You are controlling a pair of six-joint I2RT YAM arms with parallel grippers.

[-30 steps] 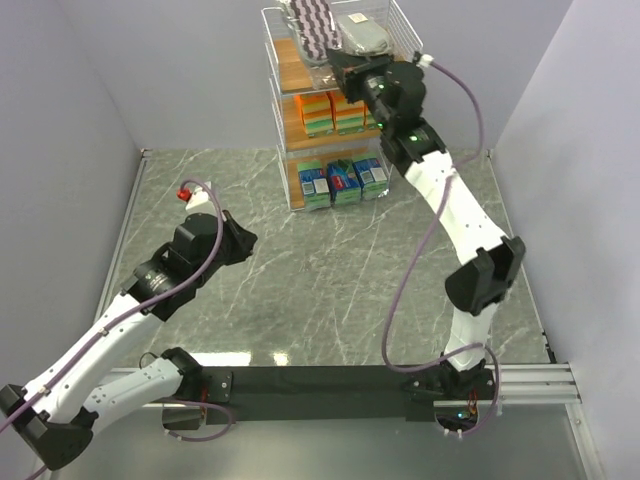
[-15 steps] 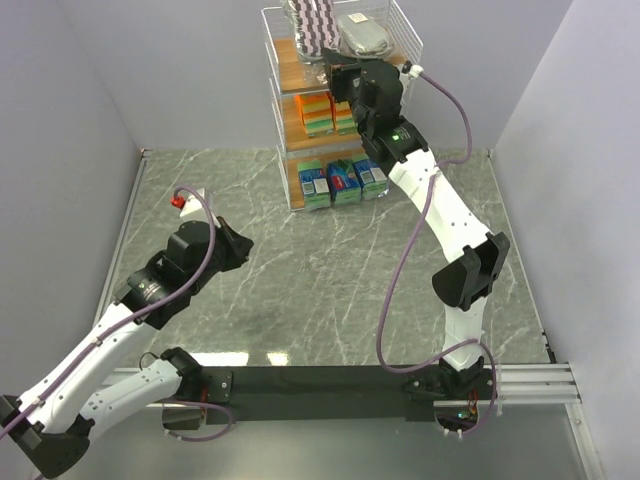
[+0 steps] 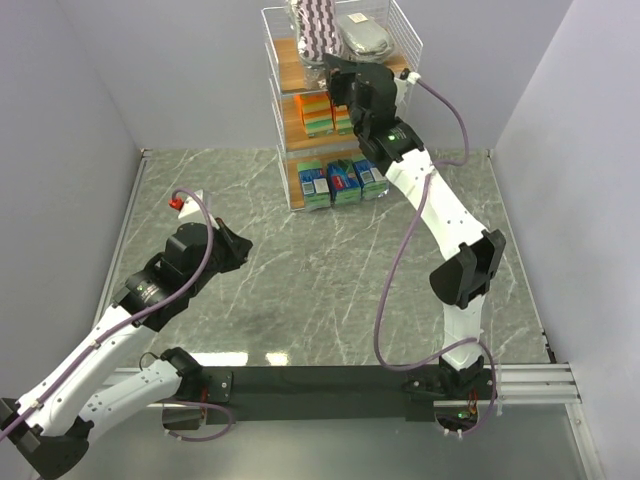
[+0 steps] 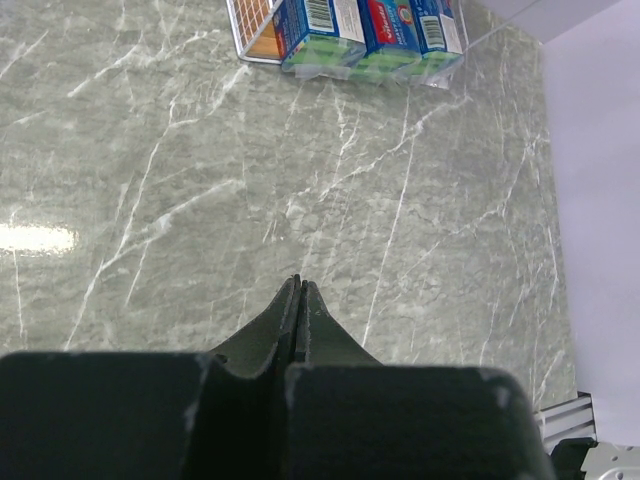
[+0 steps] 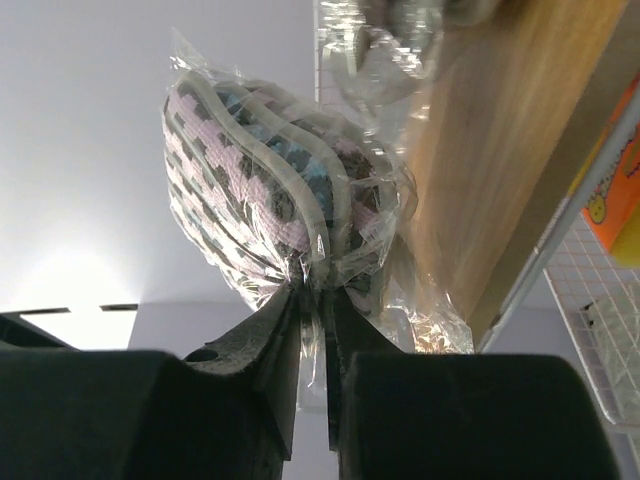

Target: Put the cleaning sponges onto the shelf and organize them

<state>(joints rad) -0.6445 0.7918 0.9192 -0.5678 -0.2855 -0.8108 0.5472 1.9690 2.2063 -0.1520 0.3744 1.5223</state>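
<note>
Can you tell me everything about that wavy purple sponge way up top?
The purple sponge is an oval pack with wavy purple, white, blue and dark stripes, sealed in crinkly clear plastic. It stands on its edge at the top wooden tier of the shelf, beside a silvery-grey pack. The right arm's fingers pinch the loose wrap at one end.

The wrist behind the right gripper has swung toward 9 o'clock across the front of the shelf, and the elbow has drawn in the same way. The gripper, pinched on the wrap of the purple-white striped sponge, has turned the pack on the top tier: it now shows narrower and more on edge (earlier it lay broader and tilted). The left gripper has slipped slightly toward 7 o'clock.
</note>
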